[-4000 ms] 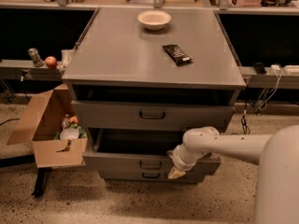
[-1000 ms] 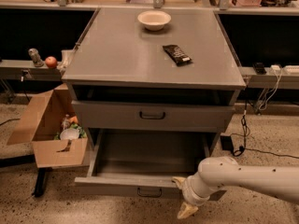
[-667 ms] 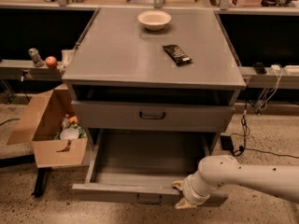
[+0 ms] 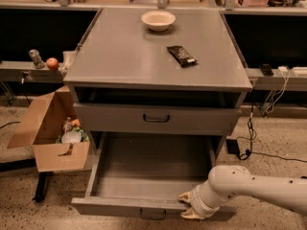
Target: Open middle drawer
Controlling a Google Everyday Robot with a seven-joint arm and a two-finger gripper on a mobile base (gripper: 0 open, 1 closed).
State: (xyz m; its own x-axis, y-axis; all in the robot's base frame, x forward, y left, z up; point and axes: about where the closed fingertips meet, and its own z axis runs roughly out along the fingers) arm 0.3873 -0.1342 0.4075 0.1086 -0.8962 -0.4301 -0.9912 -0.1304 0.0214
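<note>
Cabinet tabletop (image 4: 120, 56): a pale bowl (image 4: 158, 20) sits near the far edge, about midway along it. A dark wrapped bar (image 4: 181, 55) lies right of centre, well apart from the bowl.

Below the near edge, the top drawer (image 4: 115, 118) is partly open, its front standing out.

The middle drawer (image 4: 148, 178) stands pulled far out past the near edge, its bare grey floor exposed. Its small dark loop handle (image 4: 153, 216) shows at the middle of the front panel.

The gripper (image 4: 188, 205) is at the right part of that front panel, below the near right corner of the tabletop. The fingers (image 4: 184, 196) straddle the panel, one tip over its top rim and the other against the outer face, closed on it. The white arm (image 4: 259, 186) runs off to the right.

Left of the cabinet, an open cardboard box (image 4: 53, 128) stands on the floor, holding mixed items. A red apple (image 4: 52, 63) rests on a side shelf beyond the tabletop's left edge.
</note>
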